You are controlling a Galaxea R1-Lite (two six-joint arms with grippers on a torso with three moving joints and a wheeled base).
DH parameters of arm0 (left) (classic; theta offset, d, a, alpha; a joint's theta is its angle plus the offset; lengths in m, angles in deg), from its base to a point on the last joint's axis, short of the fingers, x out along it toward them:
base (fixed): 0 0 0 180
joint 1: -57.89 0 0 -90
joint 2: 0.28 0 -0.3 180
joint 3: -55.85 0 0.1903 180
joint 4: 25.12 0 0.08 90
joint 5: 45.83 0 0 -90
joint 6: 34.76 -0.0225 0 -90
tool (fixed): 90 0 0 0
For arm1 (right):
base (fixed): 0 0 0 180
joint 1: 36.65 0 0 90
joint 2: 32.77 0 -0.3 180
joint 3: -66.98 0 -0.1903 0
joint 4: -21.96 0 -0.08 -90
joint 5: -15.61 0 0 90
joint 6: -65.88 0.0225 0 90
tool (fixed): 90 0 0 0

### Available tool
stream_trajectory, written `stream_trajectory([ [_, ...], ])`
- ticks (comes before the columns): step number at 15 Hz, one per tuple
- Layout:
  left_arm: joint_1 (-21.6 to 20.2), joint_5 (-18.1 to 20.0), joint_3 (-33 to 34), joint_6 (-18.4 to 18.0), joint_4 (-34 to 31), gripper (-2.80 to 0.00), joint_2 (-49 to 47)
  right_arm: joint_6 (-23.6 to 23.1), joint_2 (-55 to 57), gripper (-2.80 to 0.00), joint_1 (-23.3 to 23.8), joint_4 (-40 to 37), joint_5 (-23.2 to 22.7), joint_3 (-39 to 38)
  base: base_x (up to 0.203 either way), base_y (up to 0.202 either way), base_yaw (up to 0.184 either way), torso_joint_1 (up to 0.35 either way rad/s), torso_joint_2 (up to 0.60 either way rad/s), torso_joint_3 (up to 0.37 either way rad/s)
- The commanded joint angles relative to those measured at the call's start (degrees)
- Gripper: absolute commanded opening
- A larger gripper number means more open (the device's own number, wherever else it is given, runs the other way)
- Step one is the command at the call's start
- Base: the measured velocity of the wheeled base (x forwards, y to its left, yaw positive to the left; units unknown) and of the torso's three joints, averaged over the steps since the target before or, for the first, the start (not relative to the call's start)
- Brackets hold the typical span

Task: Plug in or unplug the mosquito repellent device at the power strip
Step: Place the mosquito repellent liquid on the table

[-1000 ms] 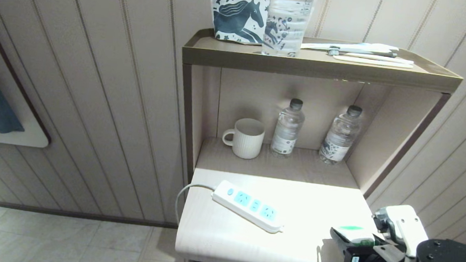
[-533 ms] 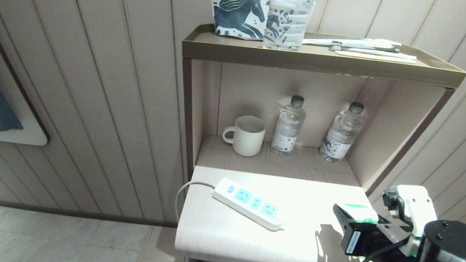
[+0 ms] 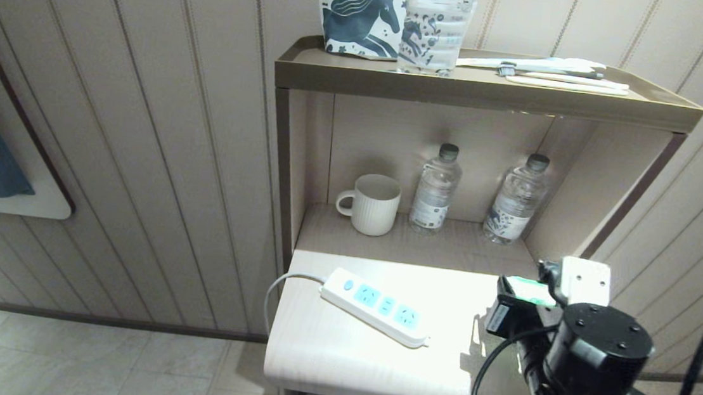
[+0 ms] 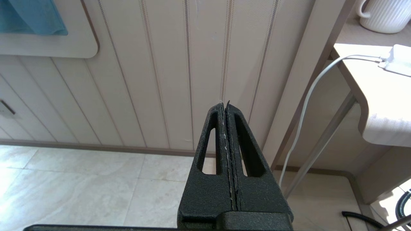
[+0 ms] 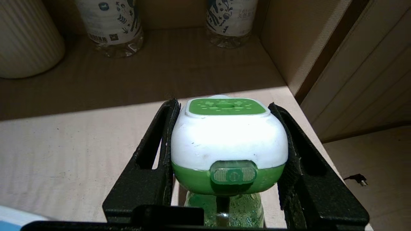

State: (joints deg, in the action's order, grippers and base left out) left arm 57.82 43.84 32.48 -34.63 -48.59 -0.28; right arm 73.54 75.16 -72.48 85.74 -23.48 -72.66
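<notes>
Since a second ago my right gripper (image 3: 517, 298) has climbed from the surface's front right corner toward the back right, carrying the mosquito repellent device (image 3: 529, 291) with it. Its fingers (image 5: 160, 138) are clamped on either side of the device's rounded white head, so the device hangs above the surface (image 3: 337, 355), well to the right of the power strip (image 3: 375, 307) and not plugged in. Up close the device (image 5: 228, 144) shows a flat green perforated top panel, a glossy white dome, a green band with a small translucent switch, and a bubbly translucent green bottle underneath. The power strip lies diagonally on the surface, white with light-blue socket faces and a blue round button at its left end, where a white cord (image 3: 280, 287) leaves it and drops over the edge. Beyond the strip, on the shelf (image 3: 417, 244), stand a ribbed mug (image 3: 371, 204) and two clear water bottles (image 3: 435, 189). My left gripper (image 4: 224, 109) is parked low to the strip's left, fingers pressed together with nothing between them.
</notes>
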Motion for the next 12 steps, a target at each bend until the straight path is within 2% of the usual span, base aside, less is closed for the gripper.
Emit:
stream_trajectory([
  [1,0.0,0.0,0.0,0.0,0.0,-2.8,-0.1,-1.6,7.3,-2.8,0.8,2.7,0.9,4.3,0.0,0.0,0.0,0.0,0.0,0.0],
  [4,0.0,0.0,0.0,0.0,0.0,-2.8,-0.1,-5.1,9.0,-2.8,1.9,2.1,1.0,9.8,0.0,0.0,0.0,0.0,0.0,0.0],
  [9,0.0,0.0,0.0,0.0,0.0,-2.8,-0.1,-6.7,13.9,-2.8,5.9,1.4,2.1,16.1,0.0,0.0,0.0,0.0,0.0,0.0],
  [12,0.0,-0.1,0.0,0.0,0.0,-2.8,-0.1,-9.8,16.0,-2.8,8.3,1.4,2.3,20.7,0.0,0.0,0.0,0.0,0.0,0.0],
])
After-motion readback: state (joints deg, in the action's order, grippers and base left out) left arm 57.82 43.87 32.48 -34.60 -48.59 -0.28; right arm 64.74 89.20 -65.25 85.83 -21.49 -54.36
